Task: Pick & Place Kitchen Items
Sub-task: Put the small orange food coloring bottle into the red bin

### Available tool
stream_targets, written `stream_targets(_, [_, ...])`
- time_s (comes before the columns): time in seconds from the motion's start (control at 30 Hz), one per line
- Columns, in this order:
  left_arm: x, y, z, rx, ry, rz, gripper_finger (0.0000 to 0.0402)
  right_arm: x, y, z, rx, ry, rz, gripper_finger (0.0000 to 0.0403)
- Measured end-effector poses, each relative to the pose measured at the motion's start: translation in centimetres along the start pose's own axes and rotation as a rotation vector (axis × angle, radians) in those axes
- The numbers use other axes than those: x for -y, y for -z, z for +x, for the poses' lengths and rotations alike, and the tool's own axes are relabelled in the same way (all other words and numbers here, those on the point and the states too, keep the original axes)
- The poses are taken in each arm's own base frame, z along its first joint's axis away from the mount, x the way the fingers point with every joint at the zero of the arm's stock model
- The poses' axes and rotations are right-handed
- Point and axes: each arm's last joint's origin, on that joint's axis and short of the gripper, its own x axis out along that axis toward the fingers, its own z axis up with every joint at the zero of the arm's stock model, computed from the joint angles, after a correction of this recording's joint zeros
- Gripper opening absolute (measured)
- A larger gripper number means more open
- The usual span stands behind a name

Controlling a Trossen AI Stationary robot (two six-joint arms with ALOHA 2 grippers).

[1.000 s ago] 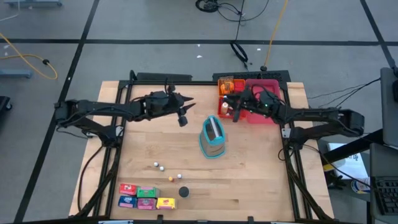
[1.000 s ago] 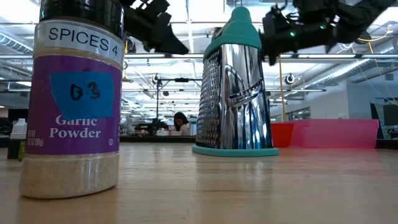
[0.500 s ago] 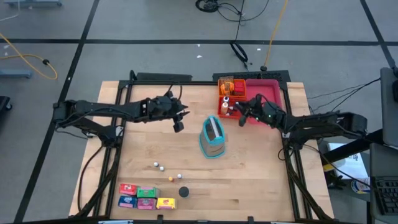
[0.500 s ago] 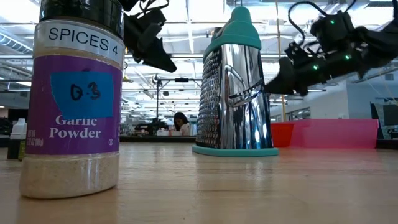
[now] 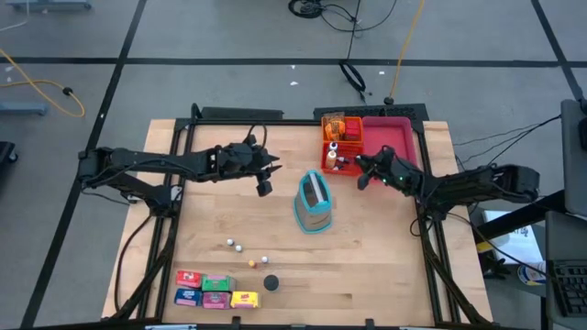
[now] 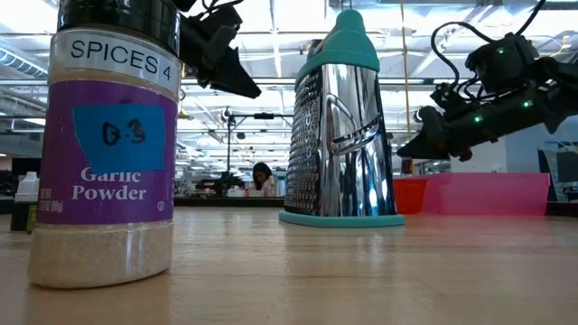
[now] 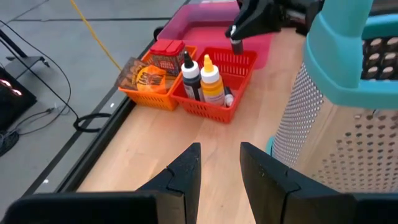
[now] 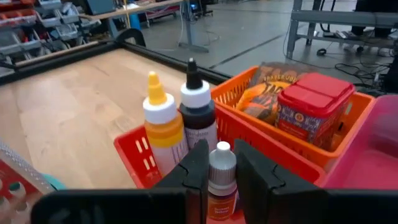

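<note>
Your right end effector [image 8: 214,168] grips a small white-capped dropper bottle [image 8: 221,180] upright — long axis vertical — above the red mesh basket [image 8: 138,155] at the far right. Your left end effector [image 7: 214,168] hovers narrowly parted, empty, left of the shiny steel grater [image 5: 314,202].
</note>
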Motion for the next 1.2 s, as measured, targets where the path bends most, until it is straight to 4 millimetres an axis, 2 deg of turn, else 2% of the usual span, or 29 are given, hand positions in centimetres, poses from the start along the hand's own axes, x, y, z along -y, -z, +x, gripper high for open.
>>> stream_targets(0.43, [0.0, -0.1, 0.0, 0.012, -0.001, -0.003, 0.0113, -0.1, 1.4, 1.0, -0.043, 0.010, 0.000, 0.0043])
stream_targets(0.7, [0.0, -0.1, 0.0, 0.011, 0.000, -0.004, 0.0113, -0.8, 2.2, 1.2, -0.061, -0.026, -0.004, 0.0043])
stream_targets(0.97, [0.0, -0.1, 0.0, 0.011, 0.000, -0.007, 0.0113, -1.0, 2.4, 1.4, -0.059, -0.031, -0.005, 0.0077])
stream_targets(1.2, [0.0, -0.1, 0.0, 0.011, 0.000, -0.010, 0.0113, -1.0, 2.5, 1.4, -0.065, -0.031, -0.009, 0.0076])
